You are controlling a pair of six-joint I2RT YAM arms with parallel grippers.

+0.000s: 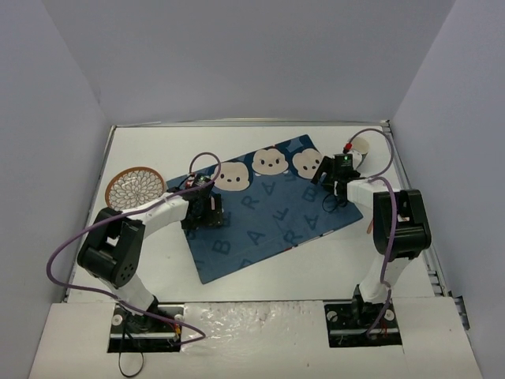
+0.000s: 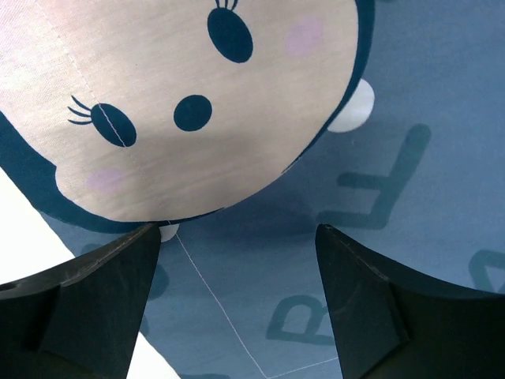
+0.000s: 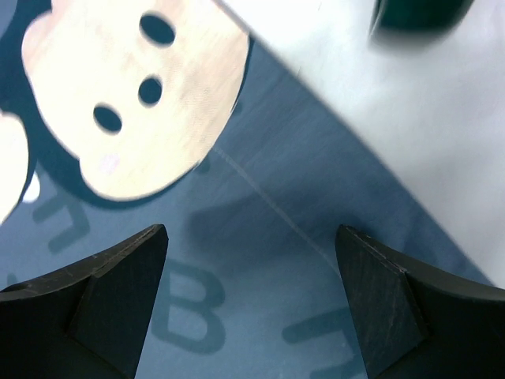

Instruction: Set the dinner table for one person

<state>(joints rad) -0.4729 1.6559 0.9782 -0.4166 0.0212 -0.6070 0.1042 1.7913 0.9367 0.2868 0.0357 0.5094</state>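
- Only the top view takes in the whole white surface (image 1: 316, 268). It is a rectangle walled on three sides, with its long axis running left to right and its short axis from the near edge to the far edge.
- A blue placemat (image 1: 276, 221) lies askew in the middle of the surface. Its long edges climb from near left toward far right, and its cartoon faces line the far long edge.
- A round plate lies flat by the left edge, apart from the placemat; neither wrist view shows it.
- The left fingers (image 1: 203, 207) hang over the left end of the placemat. The left wrist view shows them spread wide with nothing between them.
- Below the left fingers, that view also shows a face with eyelashes (image 2: 181, 103), a stitched seam, and bare surface at the lower left.
- The right fingers (image 1: 335, 185) hang over the placemat's far-right end. The right wrist view shows them equally wide apart and holding nothing.
- The right wrist view alone shows a dark green thing (image 3: 418, 12) on the bare surface, cut off by the top of the frame and too blurred to identify.
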